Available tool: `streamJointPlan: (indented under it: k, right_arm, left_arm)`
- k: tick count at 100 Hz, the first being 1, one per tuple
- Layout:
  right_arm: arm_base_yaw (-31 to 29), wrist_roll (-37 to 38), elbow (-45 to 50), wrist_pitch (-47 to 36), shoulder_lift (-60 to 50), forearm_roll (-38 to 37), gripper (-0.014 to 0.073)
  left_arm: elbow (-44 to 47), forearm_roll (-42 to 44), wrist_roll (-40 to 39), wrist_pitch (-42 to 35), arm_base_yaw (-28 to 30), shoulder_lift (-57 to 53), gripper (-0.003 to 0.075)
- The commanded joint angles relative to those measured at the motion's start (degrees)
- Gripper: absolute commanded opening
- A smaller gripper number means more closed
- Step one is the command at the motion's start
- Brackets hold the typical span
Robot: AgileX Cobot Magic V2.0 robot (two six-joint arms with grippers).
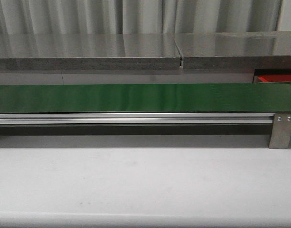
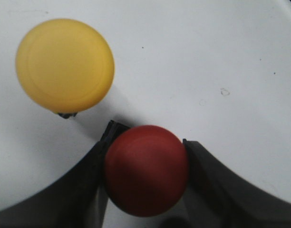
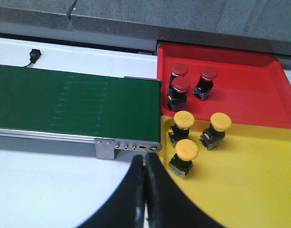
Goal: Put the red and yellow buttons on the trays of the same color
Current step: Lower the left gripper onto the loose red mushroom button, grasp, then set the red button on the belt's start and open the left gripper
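The red button point(image 2: 146, 169) sits pinched between the two dark fingers of the left end effector point(image 2: 144, 164) on the white desk point(image 2: 207, 57), with a yellow button point(image 2: 64, 65) standing just beside it, apart from the fingers. At the end of the green belt point(image 3: 74, 104), the red tray point(image 3: 240, 90) holds three red-capped buttons and the yellow tray point(image 3: 245, 175), touching it, holds three yellow-capped ones. The right end effector point(image 3: 145, 164) hovers near the belt's end with its fingers pressed together, holding nothing.
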Motion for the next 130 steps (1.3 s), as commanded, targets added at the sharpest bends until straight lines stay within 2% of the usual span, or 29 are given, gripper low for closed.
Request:
streamJointPlan:
  k: [1,24,37,92,130]
  right_arm:
    - [-0.16,-0.72,-1.29,-3.79,0.16,0.16,-0.0074]
    - [-0.16,-0.72,-1.29,-3.79,0.16,0.16,-0.0074]
    - [-0.16,-0.72,-1.29,-3.79,0.16,0.16,-0.0074]
    - [-0.16,-0.72,-1.29,-3.79,0.16,0.16,-0.0074]
    - [-0.16,-0.72,-1.29,-3.79,0.16,0.16,-0.0074]
  left_arm:
    - [-1.76,-0.46,0.62,-1.62,0.19,-6.04,0.0201]
    - [-1.76,1.03,0.83,1.22,0.19,-10.65,0.0201]
    - [-1.00,1.17,3.83,3.44,-0.28,-13.33,0.0201]
    - [13.78,0.86,5.11,-0.37,-3.21,-26.42,0.0200]
    - [20.02,-0.42,5.24,-1.23,-4.26,-27.99,0.0200]
